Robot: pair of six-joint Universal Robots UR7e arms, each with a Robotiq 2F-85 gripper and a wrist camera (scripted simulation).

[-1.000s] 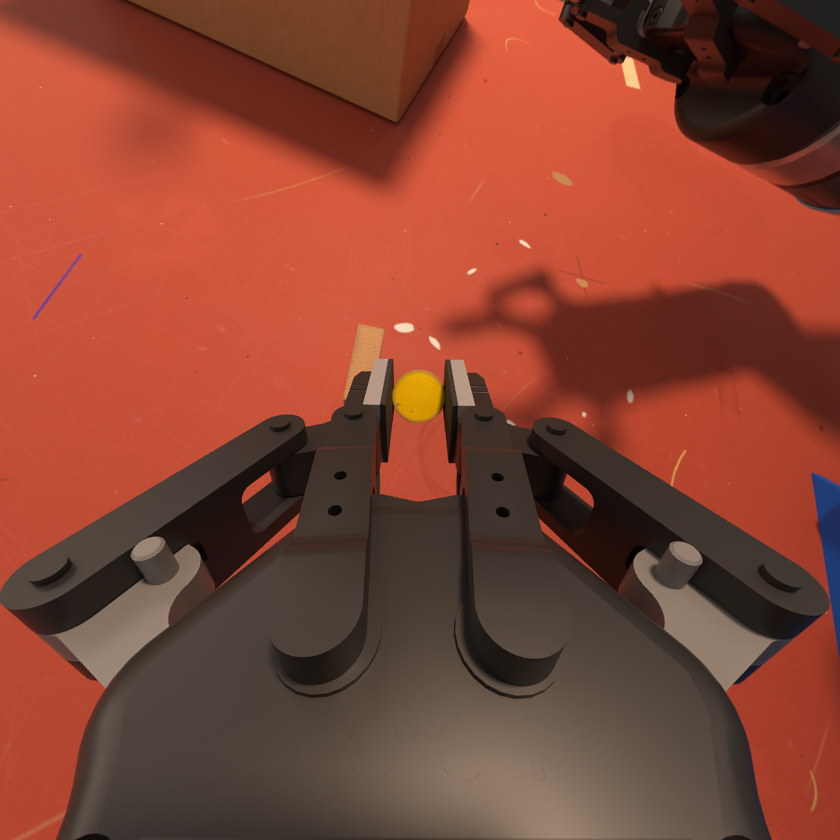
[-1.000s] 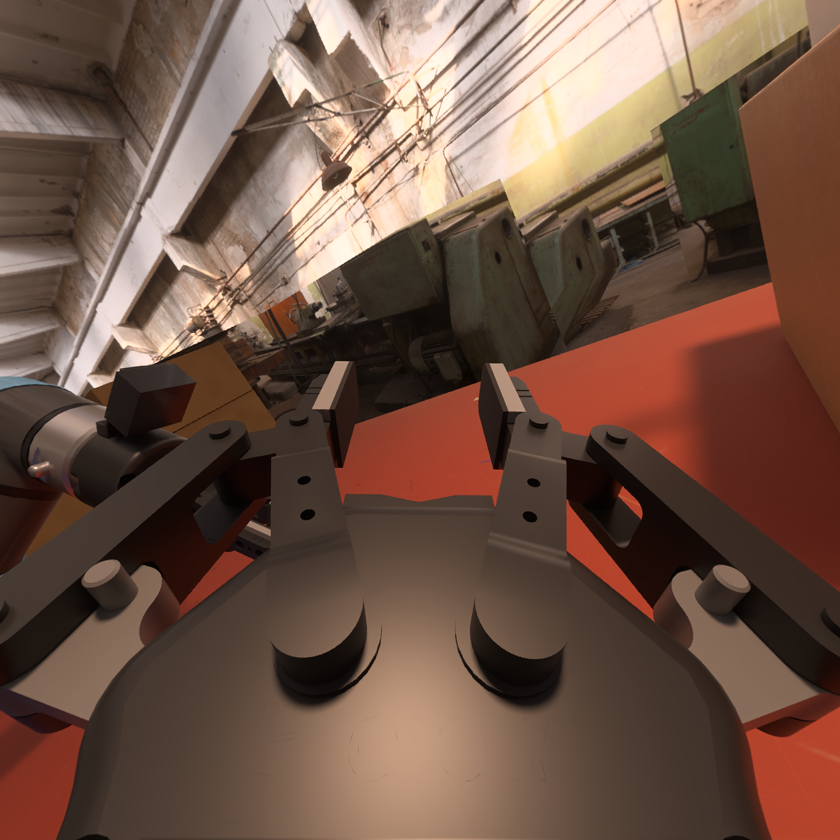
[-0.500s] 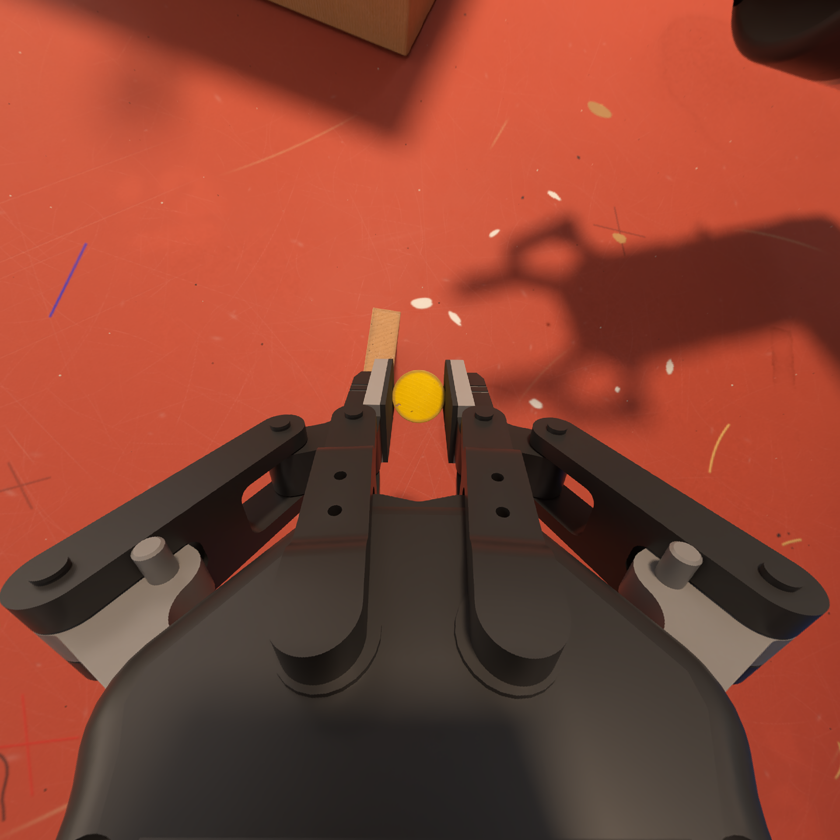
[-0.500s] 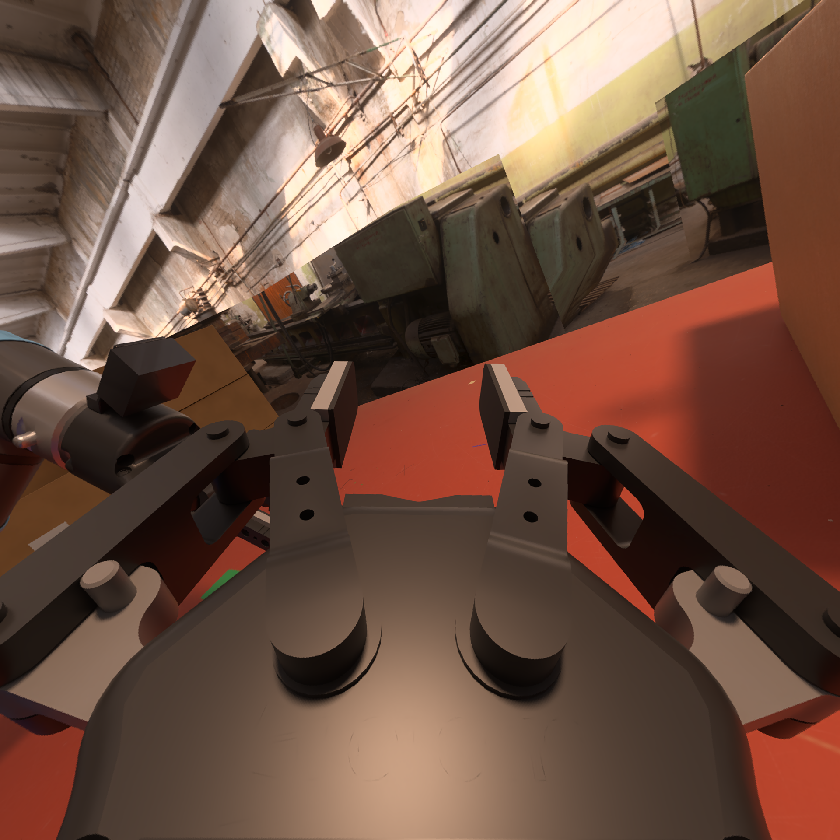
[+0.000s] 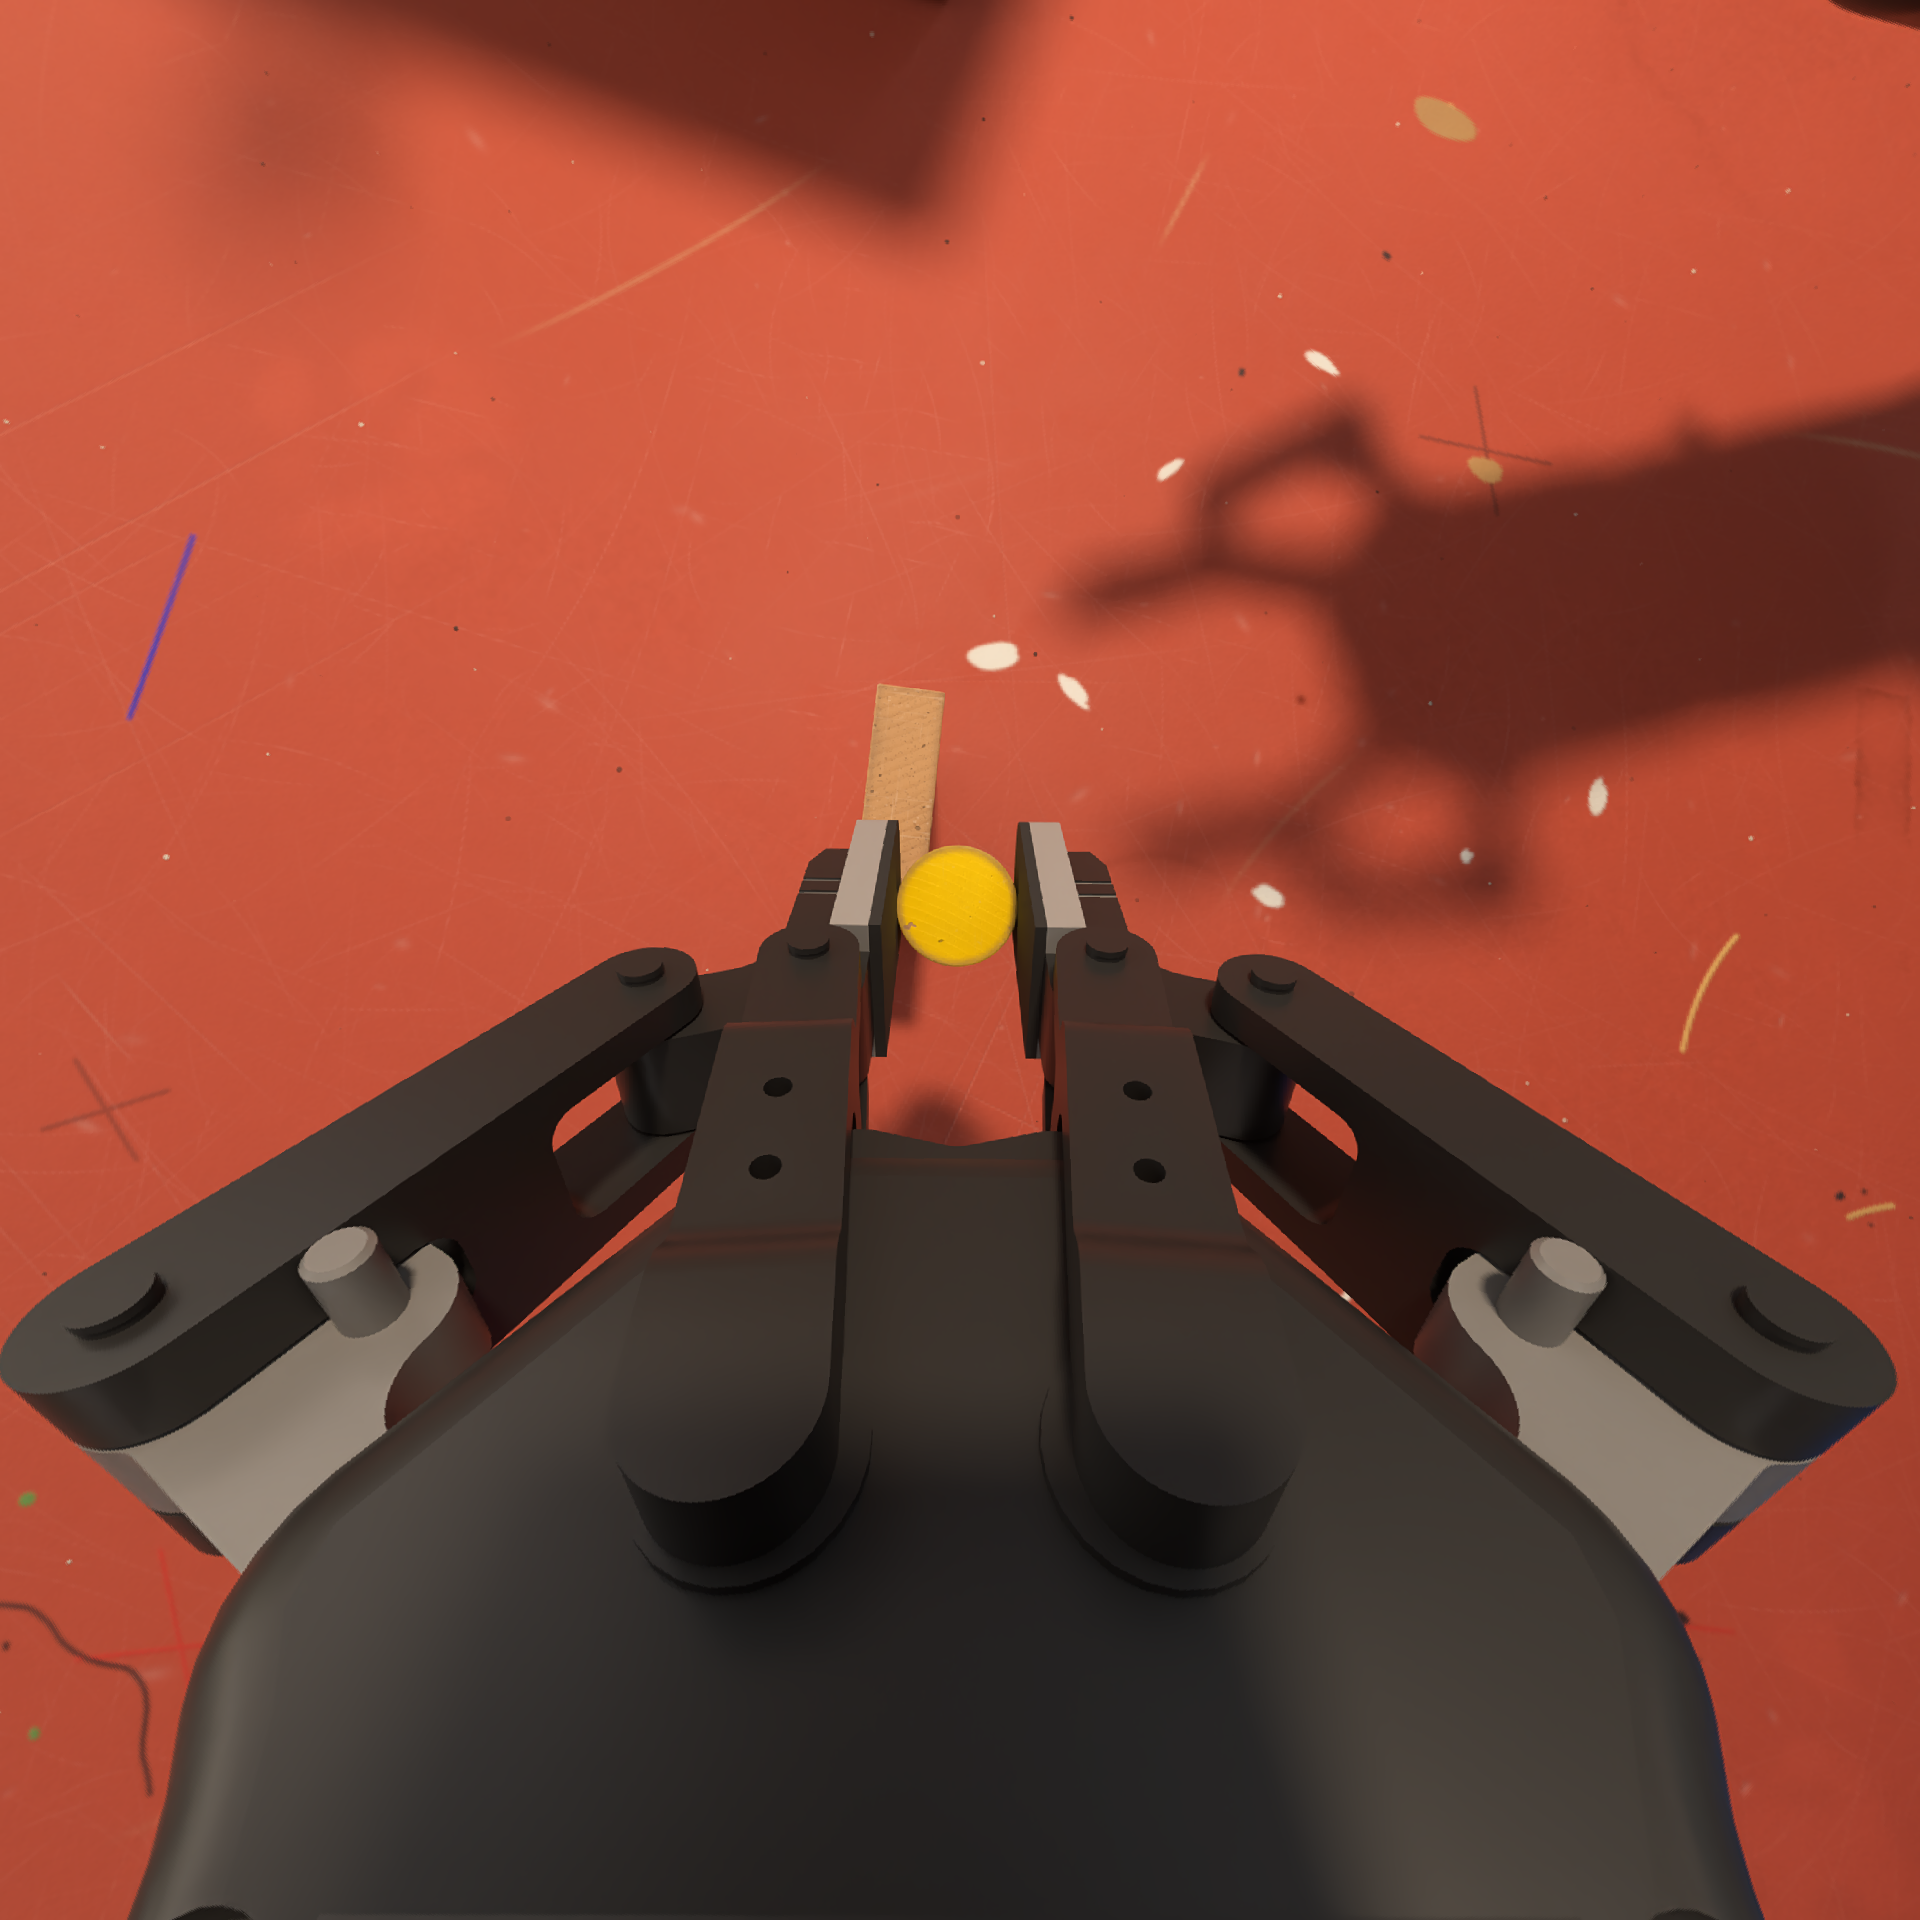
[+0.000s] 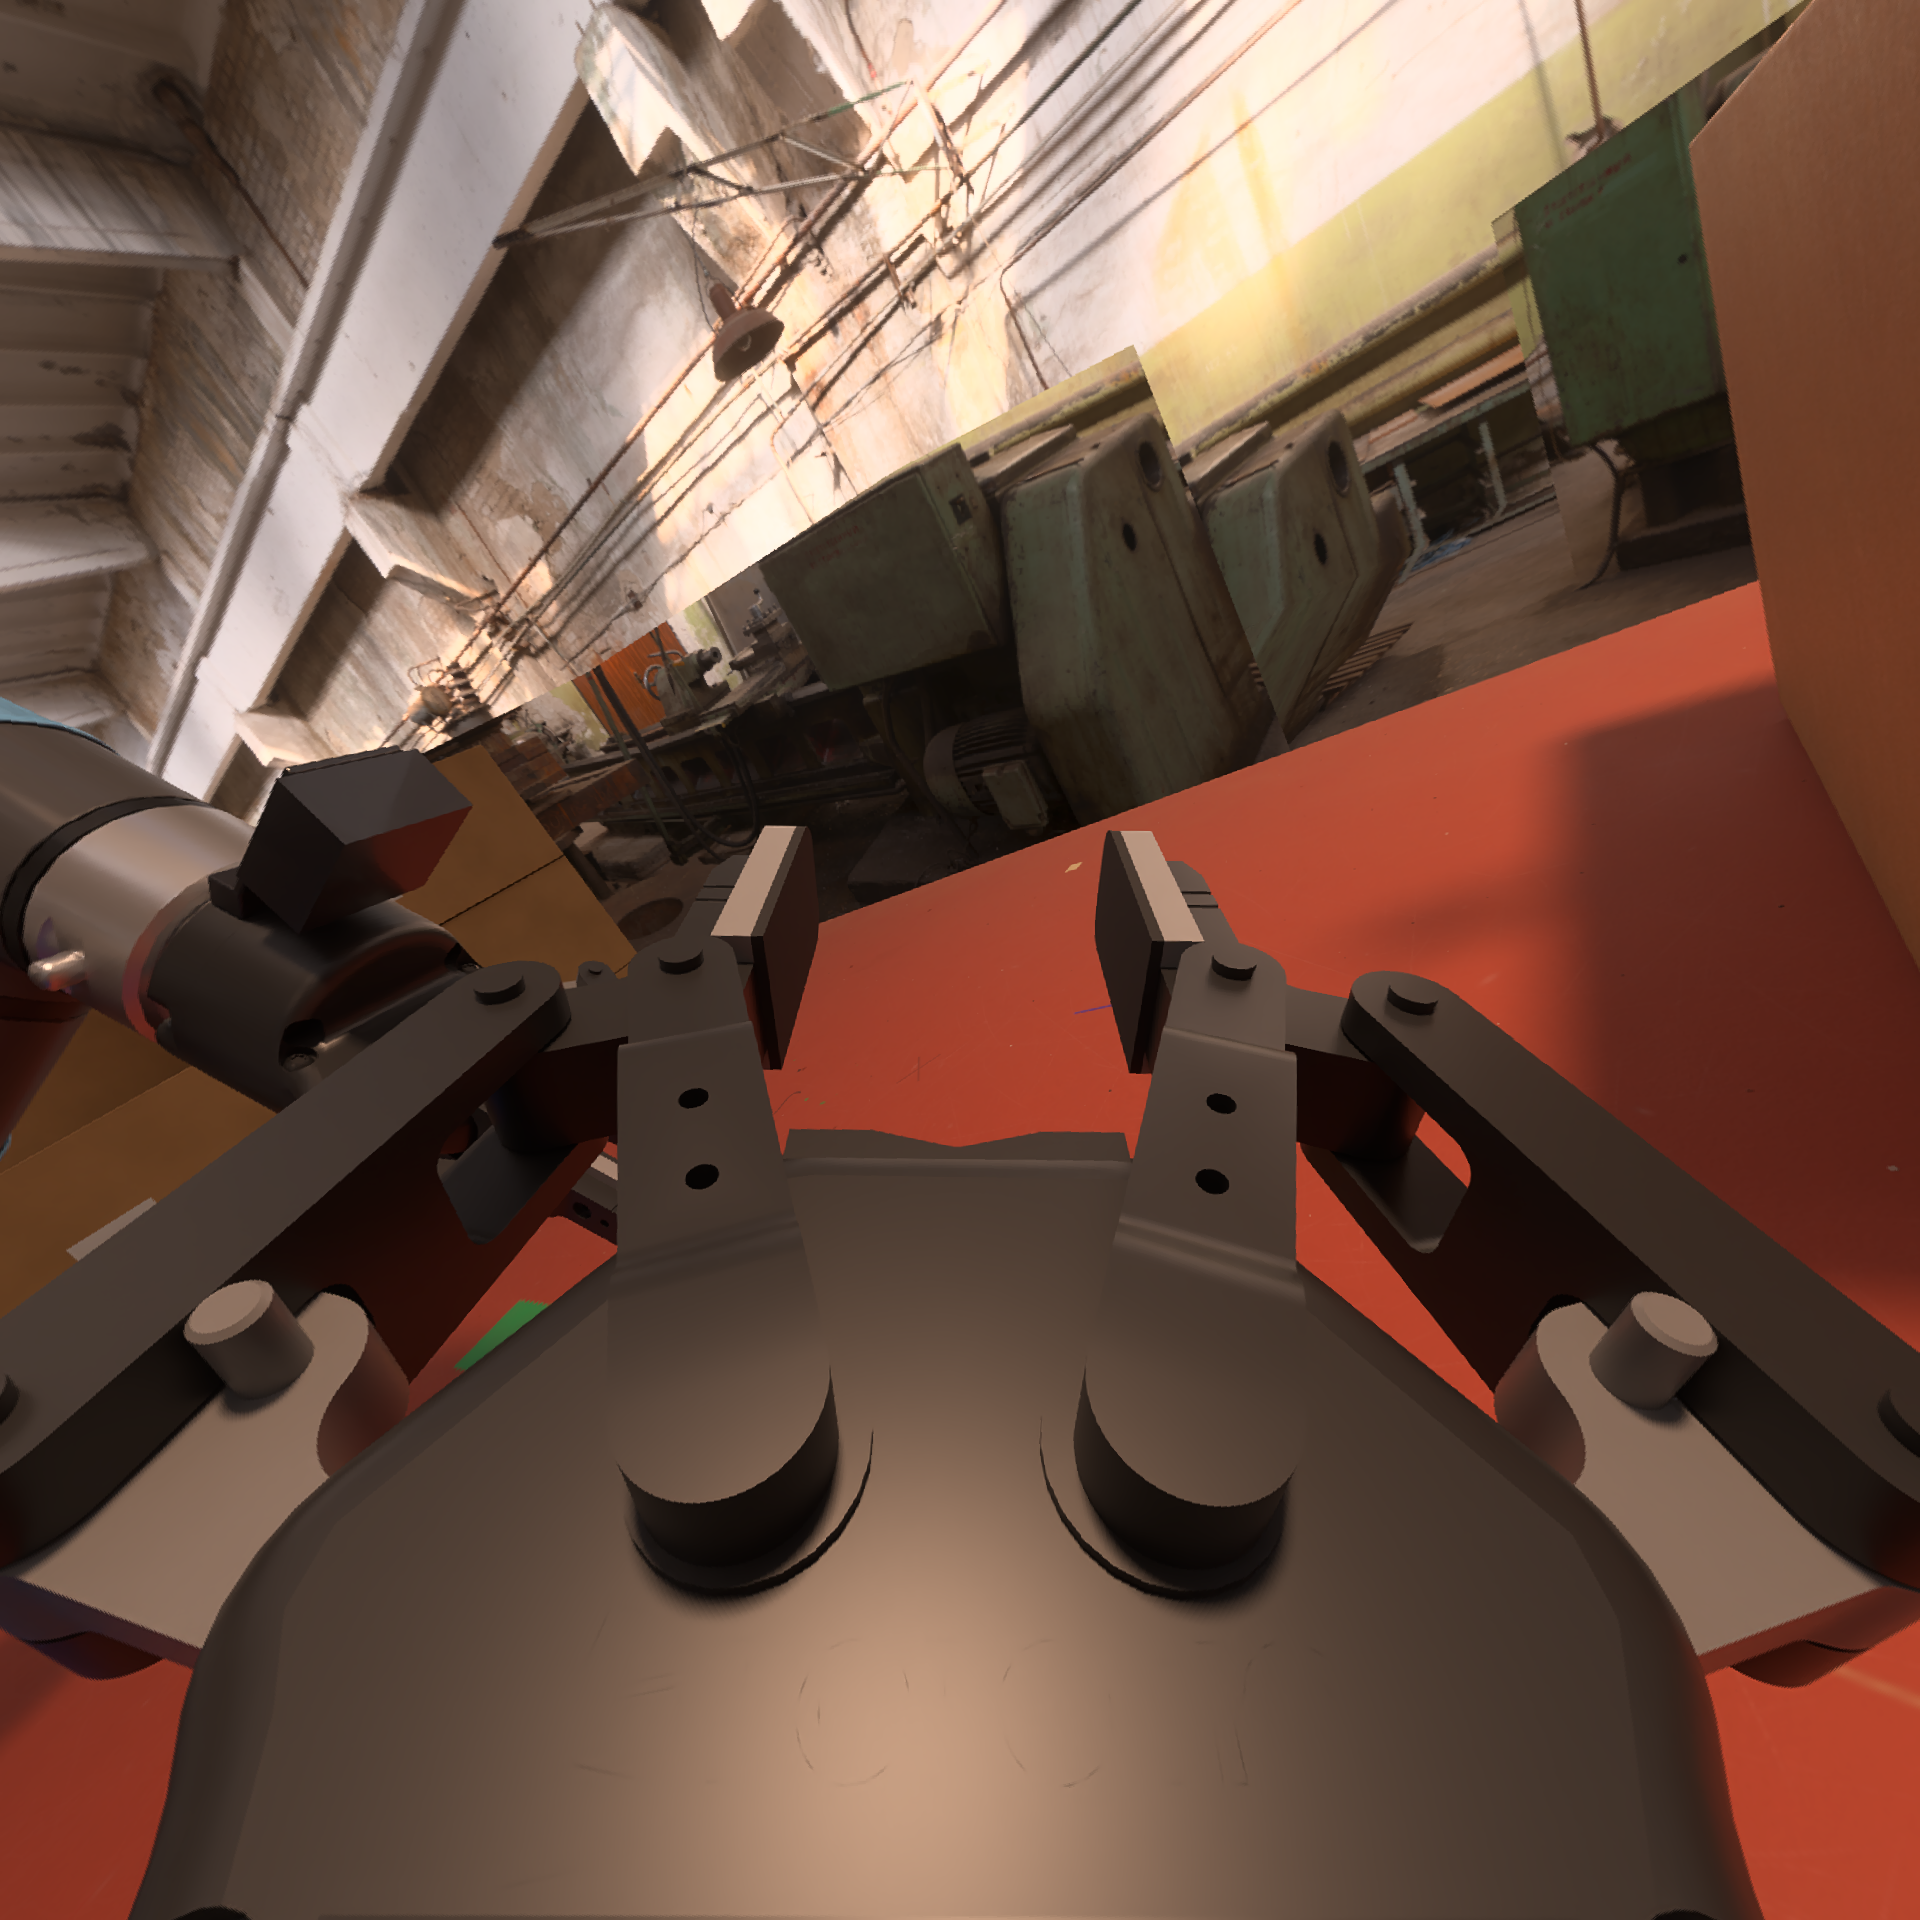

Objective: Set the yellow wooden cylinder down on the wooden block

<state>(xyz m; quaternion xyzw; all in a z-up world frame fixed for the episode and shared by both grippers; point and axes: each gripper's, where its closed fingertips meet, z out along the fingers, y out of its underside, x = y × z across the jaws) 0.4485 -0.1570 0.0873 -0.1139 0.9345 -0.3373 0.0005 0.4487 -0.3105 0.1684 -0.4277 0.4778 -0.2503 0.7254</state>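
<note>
Left gripper (image 5: 956, 904) clamped on the yellow cylinder (image 5: 955, 905), seen end-on between both pads, held above the red table (image 5: 520, 520). Wooden block (image 5: 906, 764) flat on the table just beyond and slightly left of the fingertips, its near end hidden behind the left finger (image 5: 864, 883) and the cylinder. Cylinder not yet on the block. Right gripper (image 6: 948, 935) spread wide with nothing between its pads, aimed across the table edge toward green machines (image 6: 1101, 613); cardboard box (image 6: 1849, 520) at far right.
</note>
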